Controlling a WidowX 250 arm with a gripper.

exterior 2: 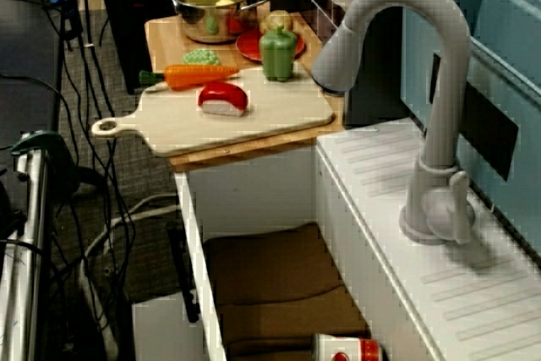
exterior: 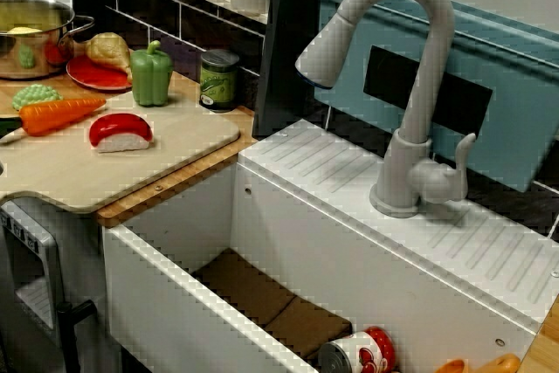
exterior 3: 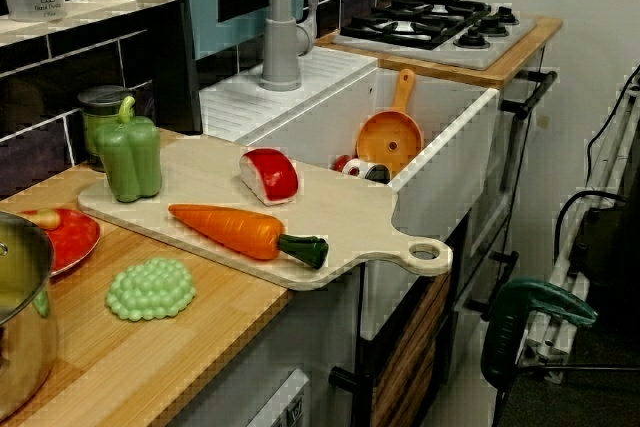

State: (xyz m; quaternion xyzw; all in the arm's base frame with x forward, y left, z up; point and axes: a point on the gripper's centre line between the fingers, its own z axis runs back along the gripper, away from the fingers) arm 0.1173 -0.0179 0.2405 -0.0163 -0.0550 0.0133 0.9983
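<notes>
White moulded toy sink basin (exterior: 157,294), nearest the lens in the view from above: just beside the board listed below, on the side away from the pot.

Grey plastic gooseneck faucet (exterior: 419,85): behind the basin, well apart from the board.

Pale wooden cutting board with a holed handle (exterior: 175,150): my landmark; flat on the counter, handle overhanging the front edge.

Polished steel cooking pot (exterior 3: 22,337): off the board, past its far side from the sink.

Orange plastic frying pan (exterior 3: 388,137) and red-patterned tin (exterior: 362,354): down in the basin, below board level.

Orange plastic carrot with green stub (exterior 3: 235,227): lying along the board's pot-side edge.

Green plastic bell pepper (exterior 3: 130,157): upright on the board's back corner.

Red-topped white sushi piece (exterior 3: 270,175): mid-board, apart from carrot and pepper.

Bumpy pale-green pea cluster (exterior 3: 150,288): on the counter between board and pot.

Gripper: mine, absent from all three views; its jaws are parted, but I cannot tell how the board's items lie relative to it.

Handling note, my judgement: approach board items straight down. Pinch the carrot across its thick middle, since it may roll. Take the sushi piece across its short sides, and keep clear of the tall pepper.
</notes>
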